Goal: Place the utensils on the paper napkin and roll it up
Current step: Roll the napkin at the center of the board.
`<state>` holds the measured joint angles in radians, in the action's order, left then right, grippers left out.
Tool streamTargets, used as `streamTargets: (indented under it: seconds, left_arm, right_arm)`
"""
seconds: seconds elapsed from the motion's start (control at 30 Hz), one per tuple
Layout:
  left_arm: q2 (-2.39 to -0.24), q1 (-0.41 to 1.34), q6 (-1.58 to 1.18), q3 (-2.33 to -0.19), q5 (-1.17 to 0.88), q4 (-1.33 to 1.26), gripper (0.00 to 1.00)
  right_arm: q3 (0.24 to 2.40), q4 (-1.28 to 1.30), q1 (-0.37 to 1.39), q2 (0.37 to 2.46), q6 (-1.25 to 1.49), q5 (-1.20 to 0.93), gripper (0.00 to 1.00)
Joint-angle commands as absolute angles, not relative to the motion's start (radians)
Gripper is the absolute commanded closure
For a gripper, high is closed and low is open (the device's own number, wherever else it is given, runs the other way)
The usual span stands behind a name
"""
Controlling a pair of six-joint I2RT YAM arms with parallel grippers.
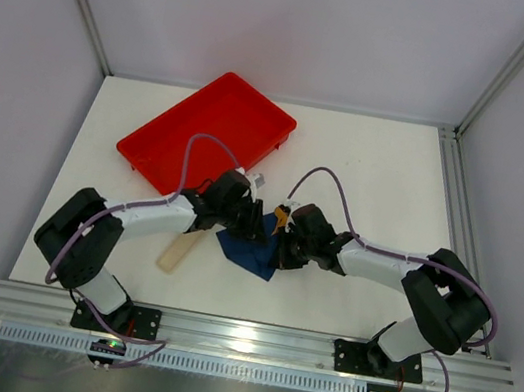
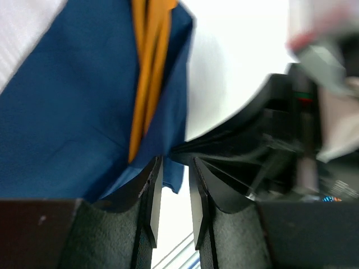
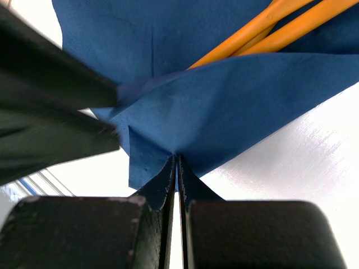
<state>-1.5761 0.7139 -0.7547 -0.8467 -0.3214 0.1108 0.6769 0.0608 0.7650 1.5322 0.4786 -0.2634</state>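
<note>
The right pincer (image 3: 177, 159) is clamped together on the right edge of the paper napkin (image 3: 224, 112), which it has lifted into a fold that drapes over the utensils (image 3: 280, 22). Just beside it, the left pincer (image 2: 175, 162) stands apart by a narrow gap. A corner of the napkin hangs into that gap, but I judge it is not gripped.

To roll well, the left pincer should close on that corner first. Both pincers can then carry the fold across the bundle together and low to the surface (image 1: 377, 176), so the thin paper neither tears nor slides off the smooth plastic.

The utensils lie side by side at the middle of the surface, inside the fold. Their long axis runs away from the arms, and orange ends poke out past the napkin's far edge. I cannot tell which end has the tines. The roll should turn across that axis.

Farther back lies the red tray (image 1: 207, 136), well apart.
</note>
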Motion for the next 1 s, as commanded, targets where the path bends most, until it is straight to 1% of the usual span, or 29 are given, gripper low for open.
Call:
streamTargets:
  seconds: [0.0,0.23,0.47,0.67,0.83,0.97]
  left_arm:
    - [-1.48,0.724,-0.758,-0.859,-0.31,0.086,0.7]
    - [-1.502,0.736,-0.75,-0.854,-0.325,0.069,0.7]
    - [-1.64,0.735,-0.716,-0.874,-0.258,0.091,0.74]
    - [-1.654,0.736,-0.712,-0.867,-0.219,0.098,0.75]
    - [-1.661,0.736,-0.706,-0.864,-0.199,0.11,0.76]
    - [-1.669,0.735,-0.71,-0.854,-0.201,0.098,0.76]
  right_arm:
    - [0.692,0.055,0.77,1.528,0.486,-0.239,0.96]
    - [0.686,0.06,0.772,1.517,0.48,-0.232,0.96]
    - [0.686,0.071,0.77,1.505,0.469,-0.227,0.96]
    - [0.687,0.084,0.77,1.467,0.446,-0.238,0.96]
    - [0.701,0.083,0.77,1.414,0.434,-0.29,0.96]
    - [0.724,0.069,0.772,1.433,0.417,-0.365,0.95]
